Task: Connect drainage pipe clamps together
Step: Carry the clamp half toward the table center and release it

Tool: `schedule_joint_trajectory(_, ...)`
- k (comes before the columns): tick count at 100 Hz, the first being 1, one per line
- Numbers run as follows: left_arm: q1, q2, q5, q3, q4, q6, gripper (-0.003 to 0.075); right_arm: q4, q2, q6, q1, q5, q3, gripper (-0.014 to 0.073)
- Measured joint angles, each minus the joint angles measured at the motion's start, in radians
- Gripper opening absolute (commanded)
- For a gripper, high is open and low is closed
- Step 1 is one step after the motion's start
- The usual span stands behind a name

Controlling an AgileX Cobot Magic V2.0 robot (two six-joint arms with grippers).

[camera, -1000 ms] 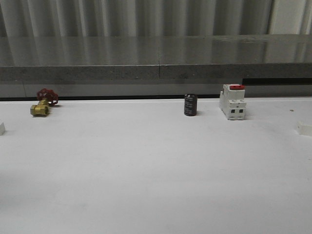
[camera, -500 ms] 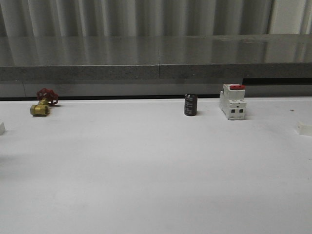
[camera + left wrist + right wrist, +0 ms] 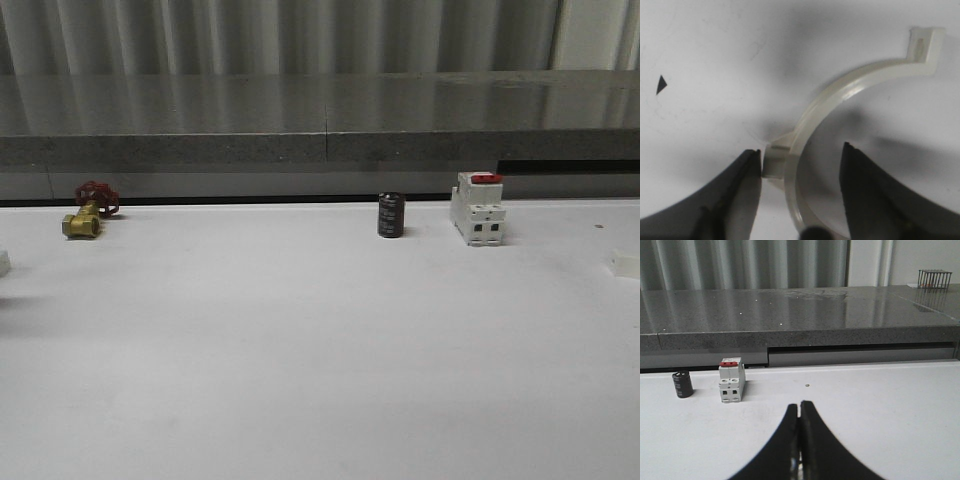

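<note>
One drainage pipe clamp (image 3: 840, 92), a white half-ring, lies flat on the white table in the left wrist view. Its flat end flange (image 3: 925, 47) points away from the fingers, and its small outer tab (image 3: 776, 160) sits beside one fingertip. My left gripper (image 3: 801, 150) is open and straddles the curved band: one finger touches or nearly touches the tab, the other stands apart inside the arc. The ring's near end is hidden beneath the gripper. My right gripper (image 3: 800, 405) is shut on nothing, well above the table.
Along the table's back edge stand a brass valve with a red handle (image 3: 88, 210), a black cylinder (image 3: 391, 215) and a white breaker with a red switch (image 3: 477, 208). Small white blocks sit at the left edge (image 3: 3, 263) and right edge (image 3: 625, 263). A grey ledge runs behind.
</note>
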Motion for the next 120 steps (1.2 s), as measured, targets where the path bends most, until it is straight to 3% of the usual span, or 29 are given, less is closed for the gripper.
schedule_joint_trajectory(13,0.0,0.005,-0.002,-0.005,0.0,0.002,0.0051,0.0,0.0,0.0,0.0,0.0,0.0,-0.0067)
schedule_joint_trajectory(22,0.0,0.005,-0.002,-0.005,-0.002,0.002,0.0006,0.0,0.0,0.0,0.0,0.0,0.0,-0.0067)
schedule_joint_trajectory(52,-0.059,-0.032,-0.03,-0.005,-0.02,0.002,0.0,0.0,0.0,0.0,0.0,0.0,0.0,-0.0067)
schedule_joint_trajectory(99,-0.388,-0.087,-0.14,-0.007,-0.174,-0.084,0.0,0.0,0.0,0.0,0.0,0.0,0.0,-0.0067)
schedule_joint_trajectory(120,-0.477,-0.009,-0.171,-0.011,-0.247,-0.117,0.0,0.0,0.0,0.0,0.0,0.0,0.0,-0.0067)
